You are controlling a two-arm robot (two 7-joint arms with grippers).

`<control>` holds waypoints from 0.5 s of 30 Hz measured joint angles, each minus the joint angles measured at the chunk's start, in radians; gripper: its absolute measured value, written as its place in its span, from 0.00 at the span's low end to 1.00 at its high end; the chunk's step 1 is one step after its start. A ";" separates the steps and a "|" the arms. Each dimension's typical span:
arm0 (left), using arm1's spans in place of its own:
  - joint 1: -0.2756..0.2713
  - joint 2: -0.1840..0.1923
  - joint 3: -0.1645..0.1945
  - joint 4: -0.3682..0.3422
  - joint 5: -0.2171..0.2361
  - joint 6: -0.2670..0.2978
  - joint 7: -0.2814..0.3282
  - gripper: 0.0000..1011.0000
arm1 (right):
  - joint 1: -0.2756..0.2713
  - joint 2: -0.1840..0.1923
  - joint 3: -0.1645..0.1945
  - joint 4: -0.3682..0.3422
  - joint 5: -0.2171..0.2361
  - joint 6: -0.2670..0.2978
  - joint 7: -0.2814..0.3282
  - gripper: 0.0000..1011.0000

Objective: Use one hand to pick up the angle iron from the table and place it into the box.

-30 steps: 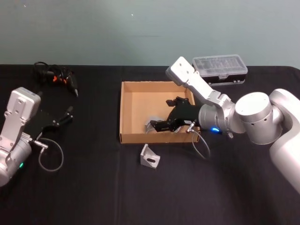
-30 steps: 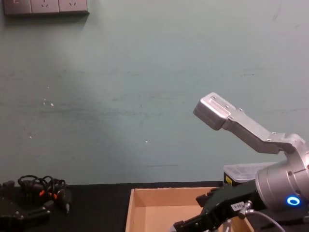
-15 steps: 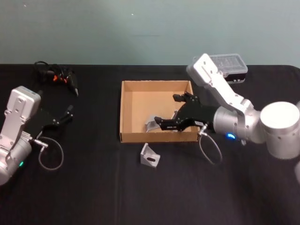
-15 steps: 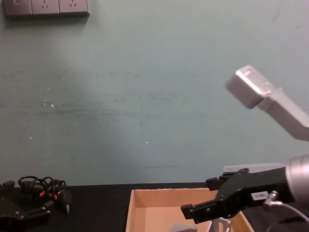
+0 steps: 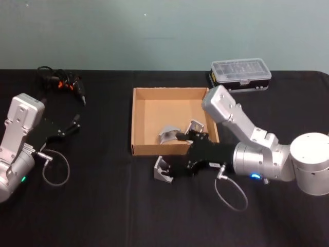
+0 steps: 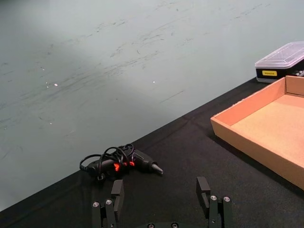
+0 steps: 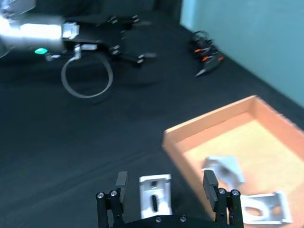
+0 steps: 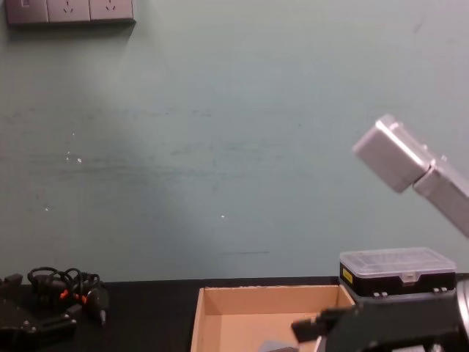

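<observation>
Angle iron [image 5: 163,171] lies on the table [image 5: 103,206] just ahead of your right hand [image 7: 165,180], framed by its spread fingers and just outside the box [image 5: 132,123] beside it, so you seem at the grasp step: next lower, close on it and lift, while your left hand [image 6: 160,182] idles with fingers apart, well off.

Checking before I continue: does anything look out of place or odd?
One angle iron lies on the table outside the box's front wall; two others lie inside. The right gripper is over the stray one, fingers open; the left gripper is parked at left. Nothing looks damaged.
</observation>
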 joint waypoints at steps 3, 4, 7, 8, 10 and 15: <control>0.000 0.000 0.000 0.000 0.000 0.000 0.000 0.99 | 0.004 0.005 -0.022 0.005 0.004 0.001 0.015 0.99; 0.000 0.000 0.000 0.000 0.000 0.000 0.000 0.99 | 0.005 0.006 -0.026 0.007 0.004 0.001 0.017 0.99; 0.000 0.000 0.000 0.000 0.000 0.000 0.000 0.99 | 0.009 0.006 -0.039 0.018 0.006 0.000 0.017 0.99; 0.000 0.000 0.000 0.000 0.000 0.000 0.000 0.99 | 0.011 0.004 -0.044 0.024 0.006 -0.001 0.013 0.99; 0.000 0.000 0.000 0.000 0.000 0.000 0.000 0.99 | 0.014 0.002 -0.048 0.030 0.006 -0.001 0.006 0.99; 0.000 0.000 0.000 0.000 0.000 0.000 0.000 0.99 | 0.026 -0.007 -0.063 0.059 0.009 -0.002 -0.010 0.99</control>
